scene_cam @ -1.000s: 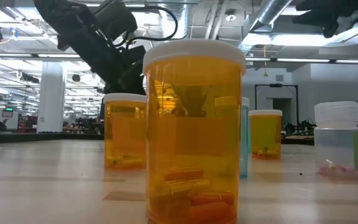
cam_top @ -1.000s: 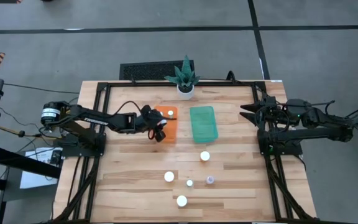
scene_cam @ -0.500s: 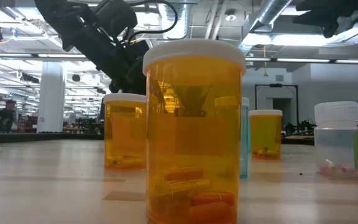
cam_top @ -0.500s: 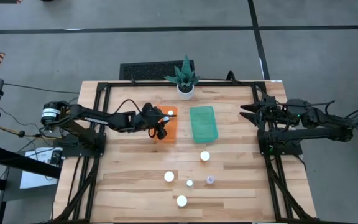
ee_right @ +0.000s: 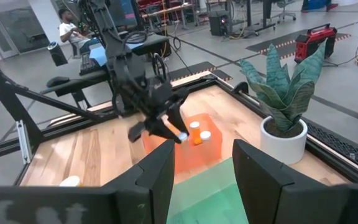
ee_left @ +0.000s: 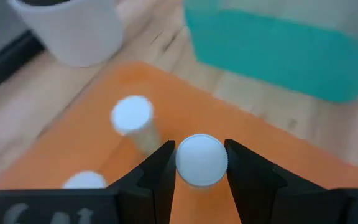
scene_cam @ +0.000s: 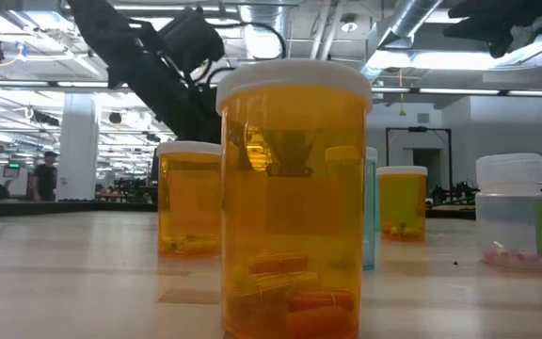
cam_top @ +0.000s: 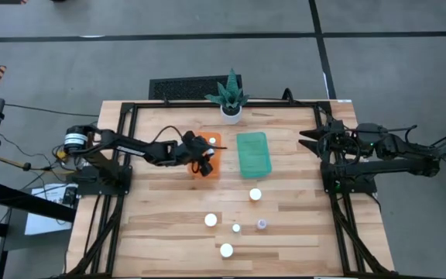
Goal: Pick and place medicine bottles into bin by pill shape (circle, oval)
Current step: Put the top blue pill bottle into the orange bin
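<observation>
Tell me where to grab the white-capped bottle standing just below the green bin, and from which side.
Grip the bottle just under its round cap, coming straight down from above: it stands upright and alone, so fingers fit either side. The left gripper is occupied over the orange bin.

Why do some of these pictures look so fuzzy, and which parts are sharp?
Left wrist view: the white pot and green bin are blurred, while the bottle between the left gripper's fingers is sharper. Low view: the nearest bottle fills the frame, with bright ceiling lights behind. High view: evenly lit.
</observation>
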